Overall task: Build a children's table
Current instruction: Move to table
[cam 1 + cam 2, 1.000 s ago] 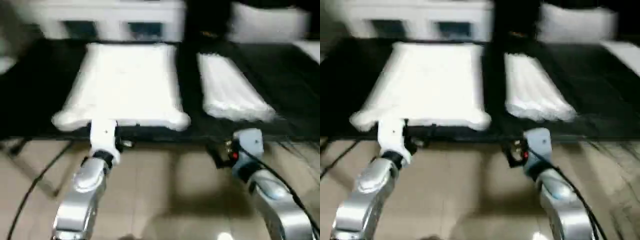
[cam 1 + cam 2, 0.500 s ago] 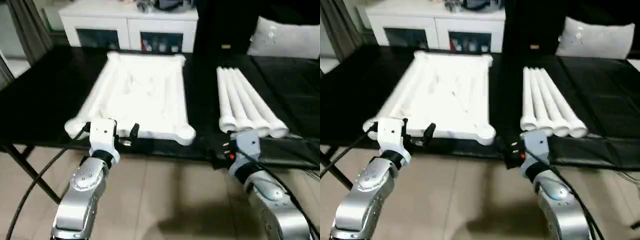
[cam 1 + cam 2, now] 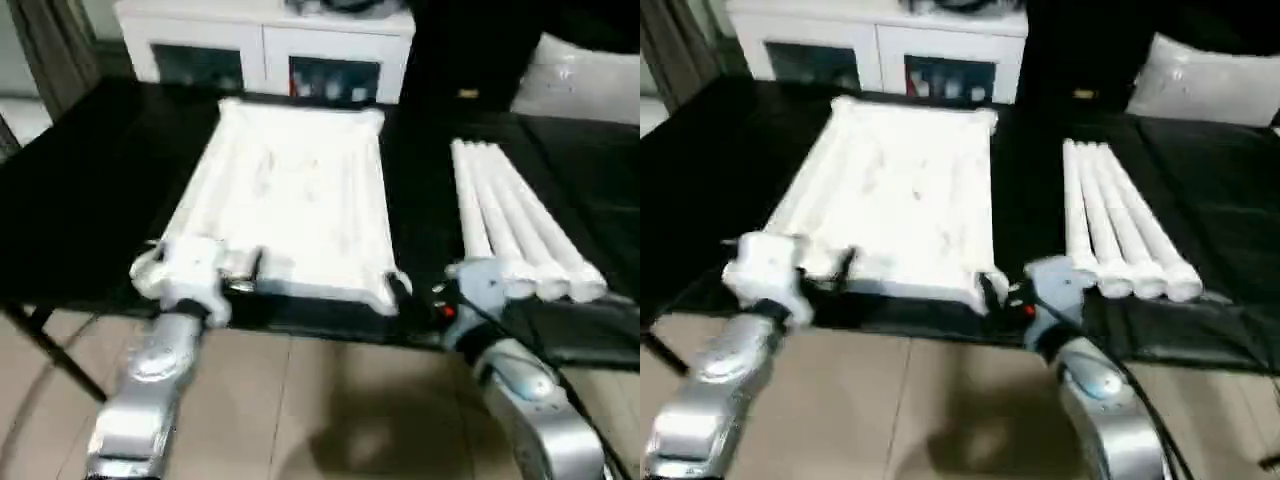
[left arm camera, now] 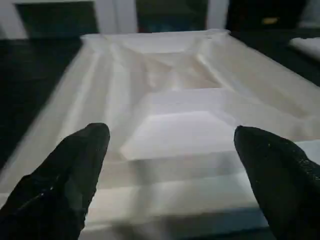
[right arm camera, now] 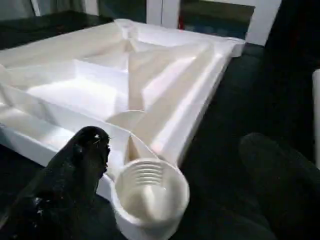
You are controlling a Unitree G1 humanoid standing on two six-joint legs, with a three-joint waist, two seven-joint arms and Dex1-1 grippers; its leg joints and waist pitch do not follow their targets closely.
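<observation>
Both claws gape wide and empty, the left claw (image 4: 170, 150) and right claw (image 5: 172, 165) at the table top's (image 3: 295, 190) near edge; a careless nudge could shove it into the legs (image 3: 520, 235) beside it on the worktop (image 3: 90, 180).

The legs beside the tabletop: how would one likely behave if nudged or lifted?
The legs are round tubes lying flat on the black table, so a sideways nudge would probably roll one. They look like hollow plastic, likely light and stiff. Their smooth, tapered surface may slip between fingers.
</observation>
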